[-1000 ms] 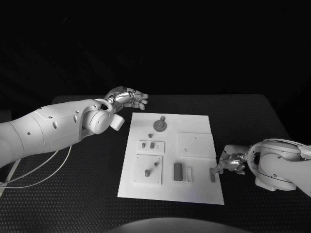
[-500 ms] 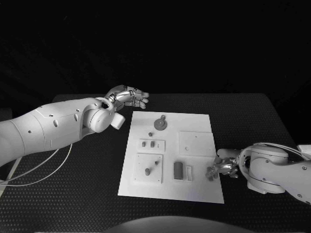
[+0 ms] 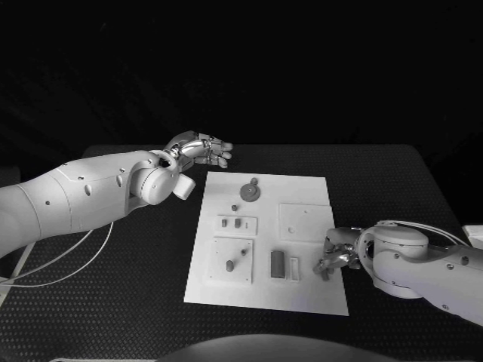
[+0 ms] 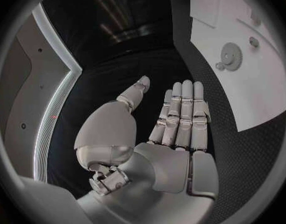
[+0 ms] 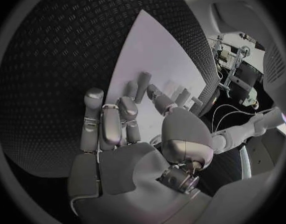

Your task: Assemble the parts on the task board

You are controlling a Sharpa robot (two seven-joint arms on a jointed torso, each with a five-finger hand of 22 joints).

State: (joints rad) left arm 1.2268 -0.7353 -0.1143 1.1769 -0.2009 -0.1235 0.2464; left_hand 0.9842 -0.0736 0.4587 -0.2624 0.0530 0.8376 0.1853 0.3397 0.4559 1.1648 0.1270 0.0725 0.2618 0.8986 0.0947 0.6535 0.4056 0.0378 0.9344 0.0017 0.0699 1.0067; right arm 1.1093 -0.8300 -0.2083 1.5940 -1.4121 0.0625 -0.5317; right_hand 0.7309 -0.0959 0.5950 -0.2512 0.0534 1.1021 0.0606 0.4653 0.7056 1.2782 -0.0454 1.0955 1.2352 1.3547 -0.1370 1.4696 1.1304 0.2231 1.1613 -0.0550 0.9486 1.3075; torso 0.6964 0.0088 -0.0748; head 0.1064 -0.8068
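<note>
Fingers (image 5: 138,89) of the right hand (image 3: 336,256) are around a small dark part (image 5: 143,84) over the white task board's (image 3: 307,294) right edge (left hand (image 3: 198,151) lifted, fingers released).

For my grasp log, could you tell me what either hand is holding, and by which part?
The left hand holds nothing, its fingers straight. The right hand is at a small part near the task board's right edge; whether it grips it cannot be told.
</note>
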